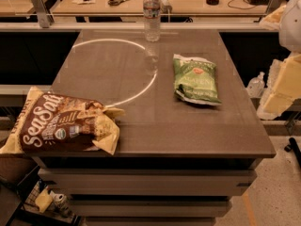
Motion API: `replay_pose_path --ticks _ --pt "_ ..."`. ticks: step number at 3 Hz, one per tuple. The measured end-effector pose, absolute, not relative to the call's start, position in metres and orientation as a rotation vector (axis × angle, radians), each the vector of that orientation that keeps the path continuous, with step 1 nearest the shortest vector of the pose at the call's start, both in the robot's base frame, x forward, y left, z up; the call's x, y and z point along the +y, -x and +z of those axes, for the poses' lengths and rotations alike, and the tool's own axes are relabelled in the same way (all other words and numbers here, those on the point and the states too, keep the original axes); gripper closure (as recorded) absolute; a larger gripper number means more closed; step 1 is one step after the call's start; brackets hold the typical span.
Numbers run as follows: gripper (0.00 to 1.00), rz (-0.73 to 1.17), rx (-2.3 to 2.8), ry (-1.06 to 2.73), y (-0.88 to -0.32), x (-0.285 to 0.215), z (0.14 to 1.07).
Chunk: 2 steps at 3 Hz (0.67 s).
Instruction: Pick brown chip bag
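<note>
The brown chip bag (61, 126) is large and crinkly, dark brown with cream-yellow edges and white "Sea Salt" lettering. It lies at the table's front left corner, and its left end reaches past the table's left edge. The smaller green chip bag (196, 80) lies flat to the right of the table's middle. My gripper shows at the right edge of this view. White and cream-yellow parts of my arm (287, 79) show at the right edge, well away from the brown bag.
A clear water bottle (152, 14) stands at the back middle of the grey-brown table (155, 126). A bright ring of light lies on the tabletop left of centre. Desks with scissors (120, 1) and small items stand behind. A small bottle (256, 84) sits beyond the right edge.
</note>
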<state>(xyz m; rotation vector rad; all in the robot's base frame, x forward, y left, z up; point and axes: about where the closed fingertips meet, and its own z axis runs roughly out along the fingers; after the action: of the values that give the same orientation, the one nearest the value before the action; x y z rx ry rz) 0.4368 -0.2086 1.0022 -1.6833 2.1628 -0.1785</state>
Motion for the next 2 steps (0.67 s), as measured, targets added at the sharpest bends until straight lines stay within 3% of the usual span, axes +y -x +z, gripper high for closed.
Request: replay_pose_path --ticks 2 --pt "0.00 -0.152 2.132 1.676 -0.4386 -0.2047 1.0035"
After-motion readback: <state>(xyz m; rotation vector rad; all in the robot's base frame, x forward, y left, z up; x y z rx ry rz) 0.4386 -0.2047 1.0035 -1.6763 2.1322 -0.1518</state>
